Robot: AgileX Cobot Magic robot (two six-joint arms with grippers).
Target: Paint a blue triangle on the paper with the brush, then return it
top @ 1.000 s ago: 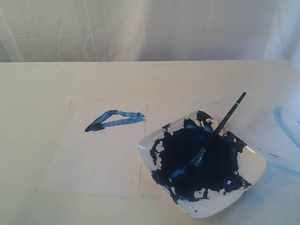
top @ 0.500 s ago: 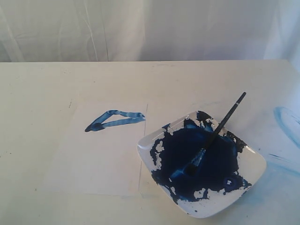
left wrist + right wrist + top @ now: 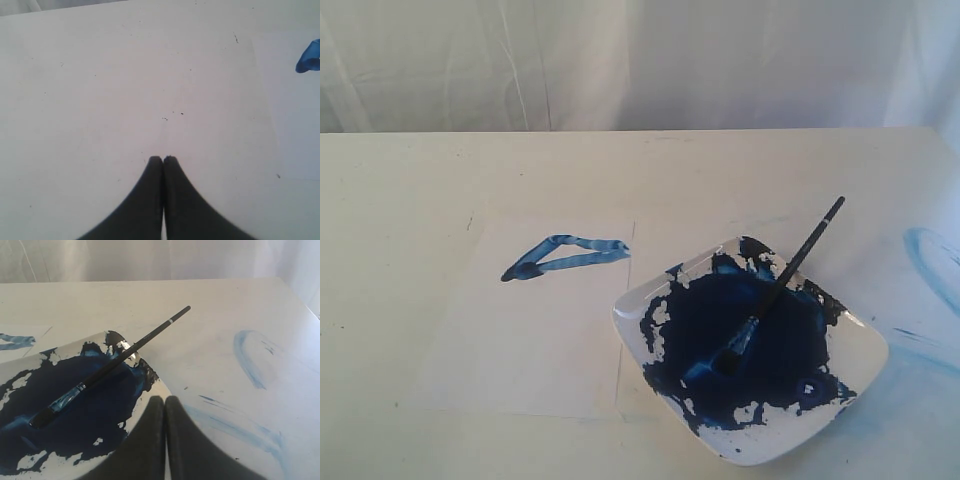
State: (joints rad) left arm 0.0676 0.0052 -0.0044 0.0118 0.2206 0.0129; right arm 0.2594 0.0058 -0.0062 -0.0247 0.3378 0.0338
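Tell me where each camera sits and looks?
Exterior: off the arms, looking down at paper, triangle, plate, brush; no robot shows.
Left wrist: on the left arm, over the shut left tool, facing table and paper edge.
Right wrist: on the right arm, over the shut right tool, facing plate and brush.
Shared: exterior and right wrist both show brush on plate.

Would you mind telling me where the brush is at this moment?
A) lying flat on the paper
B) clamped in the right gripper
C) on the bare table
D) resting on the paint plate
D: the brush lies across the plate, bristles in the dark-blue paint, handle poking over the rim, while the right gripper is shut and empty.
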